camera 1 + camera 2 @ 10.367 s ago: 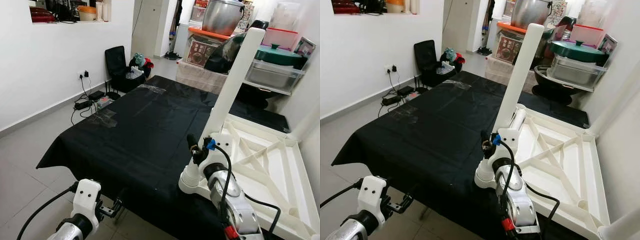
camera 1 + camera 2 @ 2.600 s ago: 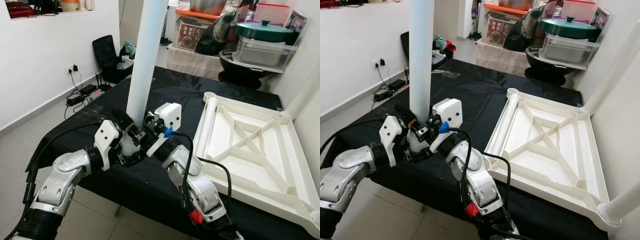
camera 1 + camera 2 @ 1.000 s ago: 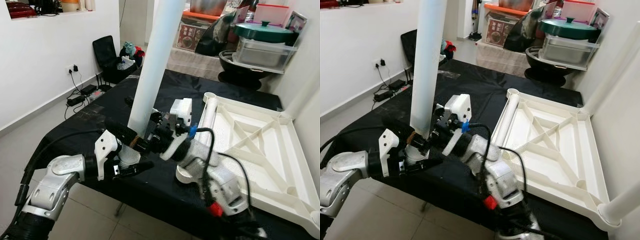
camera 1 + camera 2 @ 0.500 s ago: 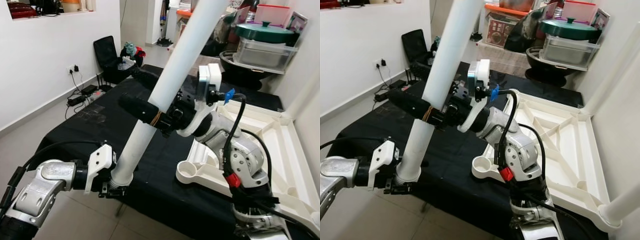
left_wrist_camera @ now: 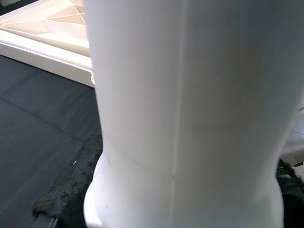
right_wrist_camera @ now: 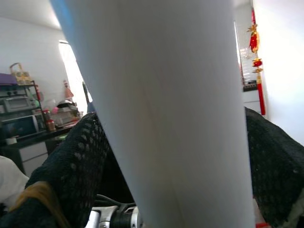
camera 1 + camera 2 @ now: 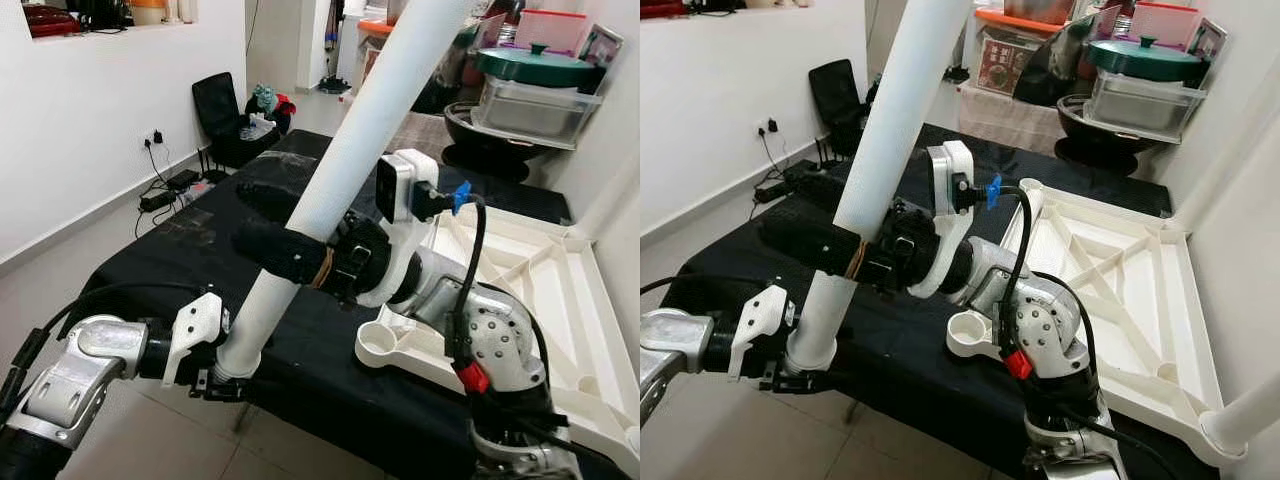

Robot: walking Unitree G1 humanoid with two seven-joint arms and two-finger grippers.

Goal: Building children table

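A long white table leg (image 7: 350, 150) slants from low on the left up toward the top right, over the black-covered table (image 7: 190, 250). My right gripper (image 7: 300, 258), its fingers (image 6: 80, 156) in black mesh, is shut around the leg about a third of the way up. My left gripper (image 7: 222, 378) is shut on the leg's lower end, just off the table's front edge. The leg (image 5: 190, 95) is seen very close in both wrist views. The upturned white tabletop (image 7: 565, 290) lies to the right, with a round corner socket (image 7: 380, 342) near my right arm.
A fitted white leg (image 7: 1240, 420) stands at the tabletop's near right corner. A black chair with clothes (image 7: 225, 115) and floor cables (image 7: 165, 195) lie at the far left by the wall. Stacked storage boxes and pots (image 7: 530, 90) crowd the back.
Over the last second the leg has stayed slanting right. My right gripper has climbed to grip it higher up, and my left has settled at its lower end.
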